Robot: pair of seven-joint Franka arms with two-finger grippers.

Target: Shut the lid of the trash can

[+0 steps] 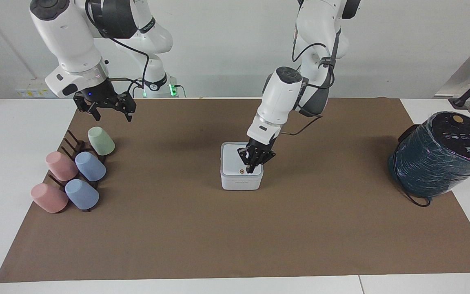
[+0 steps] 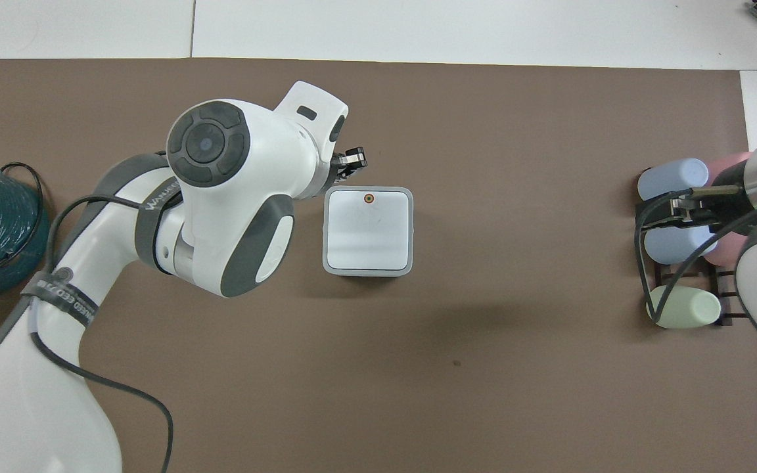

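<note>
Lying flat and closed on the trash can [image 1: 241,181] at the centre of both frames, the lid [image 1: 235,161] is shown with its orange dot near the edge lower in the facing view and upper in the overhead view. Only in the facing view is the can's white front wall seen, and only there is the left tool [image 1: 249,169] read as tilted down over the lid's corner beside the dot, its tip at or just above the panel; contact cannot be told. In the overhead view the same tool [image 2: 352,159] appears just off the can's upper left corner, leaving the whole lid [image 2: 368,229] and can rim [image 2: 368,270] uncovered. Its fingers are slightly apart, pinching nothing. At the upper left of the facing frame the right tool [image 1: 110,111] is held in the air over the brown surface [image 1: 218,237] above a dark rack [image 1: 74,145] of tipped cups [image 1: 90,166], fingers spread and empty. A teal wrapped cylinder [image 1: 439,155] is seen at the right edge of that frame. The can's contents are hidden.
</note>
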